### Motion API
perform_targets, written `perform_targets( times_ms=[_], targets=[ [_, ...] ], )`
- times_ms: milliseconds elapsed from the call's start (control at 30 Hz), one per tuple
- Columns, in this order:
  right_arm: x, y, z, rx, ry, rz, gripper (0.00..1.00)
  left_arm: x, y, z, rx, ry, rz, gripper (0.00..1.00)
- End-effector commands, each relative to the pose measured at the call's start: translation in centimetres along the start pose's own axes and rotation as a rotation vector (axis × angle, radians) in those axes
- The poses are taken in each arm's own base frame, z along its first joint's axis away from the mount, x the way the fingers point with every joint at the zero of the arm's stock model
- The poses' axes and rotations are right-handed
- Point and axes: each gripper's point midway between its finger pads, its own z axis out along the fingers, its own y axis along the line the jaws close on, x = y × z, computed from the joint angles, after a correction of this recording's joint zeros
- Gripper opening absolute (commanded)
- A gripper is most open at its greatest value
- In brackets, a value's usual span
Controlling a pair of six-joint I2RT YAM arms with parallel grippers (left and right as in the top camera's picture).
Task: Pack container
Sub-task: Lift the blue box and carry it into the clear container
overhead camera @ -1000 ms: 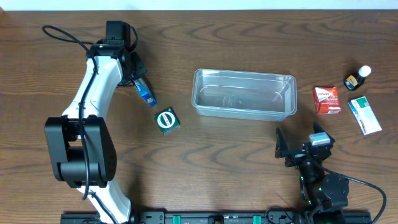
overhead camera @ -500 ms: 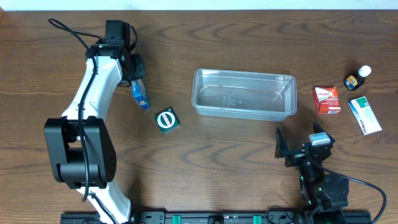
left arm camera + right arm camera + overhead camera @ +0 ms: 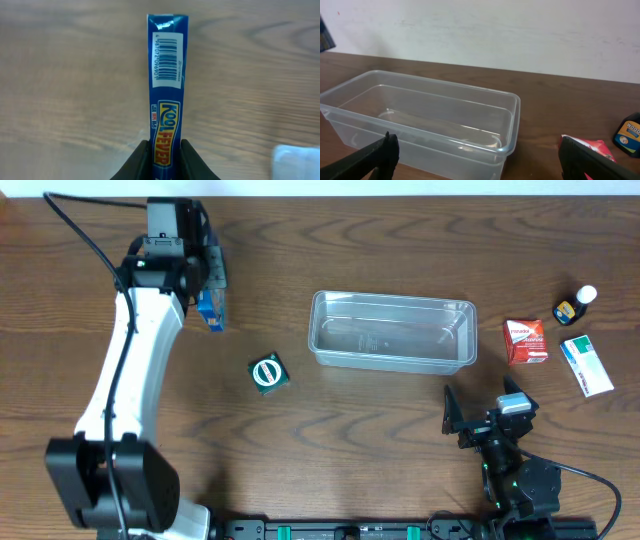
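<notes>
The container (image 3: 392,331) is a clear plastic tub standing empty at the table's middle; it also shows in the right wrist view (image 3: 435,120). My left gripper (image 3: 210,305) is at the far left, shut on a blue Kool Fever box (image 3: 209,310), held off the table. In the left wrist view the box (image 3: 167,75) sticks out between the fingers (image 3: 165,160), barcode up. My right gripper (image 3: 485,415) rests open and empty near the front edge, just in front of the container's right end; its fingers frame the tub (image 3: 475,160).
A green box with a round white label (image 3: 267,374) lies left of the container. A red box (image 3: 525,341), a white and green box (image 3: 586,365) and a small yellow-labelled bottle (image 3: 575,305) lie at the right.
My left arm has lifted the blue box off the table and swung it up and to the left. The right arm has not moved.
</notes>
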Motion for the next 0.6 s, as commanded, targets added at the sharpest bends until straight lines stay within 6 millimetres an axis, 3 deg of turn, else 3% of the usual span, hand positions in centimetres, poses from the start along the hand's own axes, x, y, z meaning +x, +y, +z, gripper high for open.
perform_targets(
  times_ms=[0, 133, 333, 467, 567],
  targets=[
    [0.1, -0.3, 0.0, 0.011, 0.0, -0.011, 0.99, -2.9, -3.3, -3.8, 0.047, -0.134, 0.166, 0.19],
    [0.1, -0.3, 0.0, 0.011, 0.0, -0.011, 0.99, -3.9, -8.2, -6.8, 0.12, -0.238, 0.345, 0.19],
    [0.1, -0.3, 0.0, 0.011, 0.0, -0.011, 0.99, -3.5, -15.7, -10.9, 0.234, -0.361, 0.591, 0.19],
    [0.1, -0.3, 0.0, 0.011, 0.0, -0.011, 0.99, -2.8, -18.6, -12.4, 0.285, -0.4, 0.654, 0.19],
    [0.1, -0.3, 0.0, 0.011, 0.0, -0.011, 0.99, -2.5, -19.4, -12.7, 0.308, -0.403, 0.665, 0.19]
  ],
)
